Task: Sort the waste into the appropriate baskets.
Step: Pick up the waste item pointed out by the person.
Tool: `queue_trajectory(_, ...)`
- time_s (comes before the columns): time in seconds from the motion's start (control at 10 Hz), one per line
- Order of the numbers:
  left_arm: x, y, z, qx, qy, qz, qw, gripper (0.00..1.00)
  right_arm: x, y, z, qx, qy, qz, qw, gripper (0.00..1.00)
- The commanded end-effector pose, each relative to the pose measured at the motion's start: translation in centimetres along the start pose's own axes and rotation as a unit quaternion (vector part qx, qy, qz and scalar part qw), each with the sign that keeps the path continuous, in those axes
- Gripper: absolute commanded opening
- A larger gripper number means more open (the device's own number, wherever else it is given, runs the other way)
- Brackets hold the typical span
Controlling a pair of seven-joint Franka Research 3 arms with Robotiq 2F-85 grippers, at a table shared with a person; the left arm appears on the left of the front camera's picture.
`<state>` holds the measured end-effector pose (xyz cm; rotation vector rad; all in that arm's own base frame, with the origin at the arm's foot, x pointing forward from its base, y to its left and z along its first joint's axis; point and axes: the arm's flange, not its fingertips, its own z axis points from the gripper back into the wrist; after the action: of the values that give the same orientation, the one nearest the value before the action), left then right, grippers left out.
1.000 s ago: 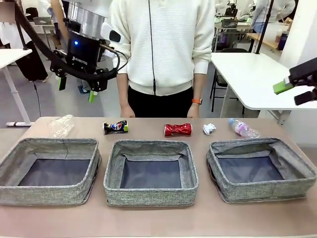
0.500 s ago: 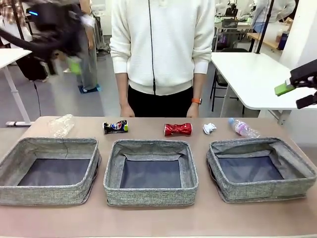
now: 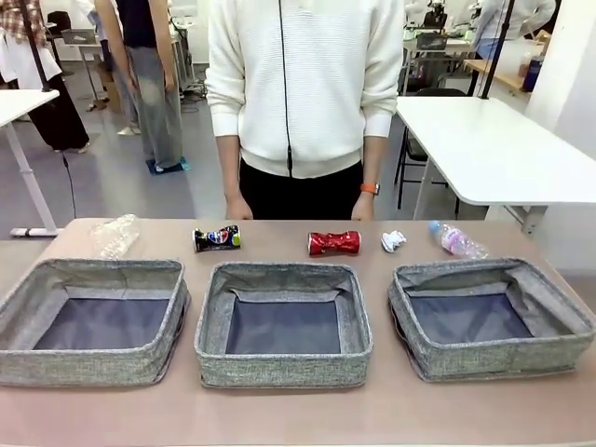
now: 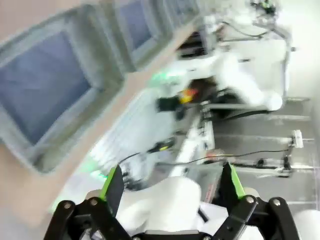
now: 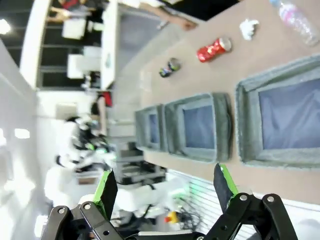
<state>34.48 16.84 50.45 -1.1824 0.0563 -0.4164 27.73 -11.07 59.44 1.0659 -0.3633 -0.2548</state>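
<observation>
Tan table [image 3: 279, 414]: three grey bins [image 3: 284, 368] near; along the far edge, left to right, plastic [image 3: 115, 235], blue can [image 3: 217, 238], red can [image 3: 334, 243], wad [image 3: 393, 242], bottle [image 3: 457, 240].

Left gripper [image 4: 172, 175] and right gripper [image 5: 164, 175]: jaws wide, empty.

Expect the cans to be light and stiff (pinch the dented waist). Plastic and wad look near weightless and crushable. The bottle is slick and may roll, so take it mid-body.

Front view gives you the whole row. Right wrist view looks down into the bins. Left wrist view is blurred.

White table [image 3: 494, 140] on the right, white desk [image 3: 14, 104] on the left, grey floor [image 3: 102, 191] between, wooden bench [image 3: 489, 74] behind
</observation>
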Motion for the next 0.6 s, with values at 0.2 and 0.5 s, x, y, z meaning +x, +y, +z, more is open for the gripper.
queue_trajectory(0.2,0.0,0.0,0.0,0.000,0.000,0.000,1.000,1.00,0.0,0.0,0.0,0.000,0.000,0.000,1.000,1.00)
queue_trajectory(0.5,0.0,0.0,0.0,0.000,0.000,0.000,1.000,1.00,0.0,0.0,0.0,0.000,0.000,0.000,1.000,1.00)
